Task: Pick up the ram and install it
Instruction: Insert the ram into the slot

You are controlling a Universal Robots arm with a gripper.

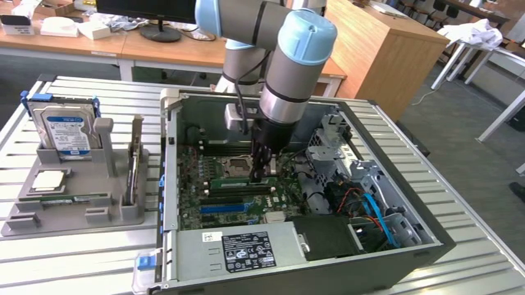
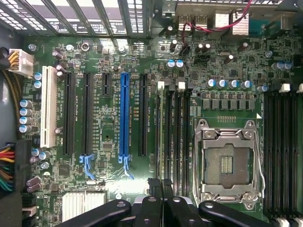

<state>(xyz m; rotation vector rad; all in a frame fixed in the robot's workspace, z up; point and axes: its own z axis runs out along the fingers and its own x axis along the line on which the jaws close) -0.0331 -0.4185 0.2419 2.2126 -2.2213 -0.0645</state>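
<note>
The ram [image 1: 238, 183], a narrow green stick, stands on edge in a memory slot of the motherboard inside the open computer case [image 1: 385, 144], just in front of the CPU socket [image 1: 238, 165]. My gripper [image 1: 260, 176] points straight down, its dark tips at the end of the ram towards the exterior view's right, touching its top edge or just above it. In the wrist view the gripper [image 2: 161, 183] has its fingers pressed together over the black memory slots [image 2: 173, 137] beside the CPU socket [image 2: 227, 161]. I cannot tell the ram from the slots there.
A grey parts holder [image 1: 49, 218] at the exterior view's left carries a hard drive [image 1: 66, 132] and a CPU chip [image 1: 48, 180]. Inside the case are the power supply [image 1: 246, 249], drive cages [image 1: 353, 166] and blue and red cables [image 1: 373, 209]. A blue expansion slot [image 2: 124, 118] lies nearby.
</note>
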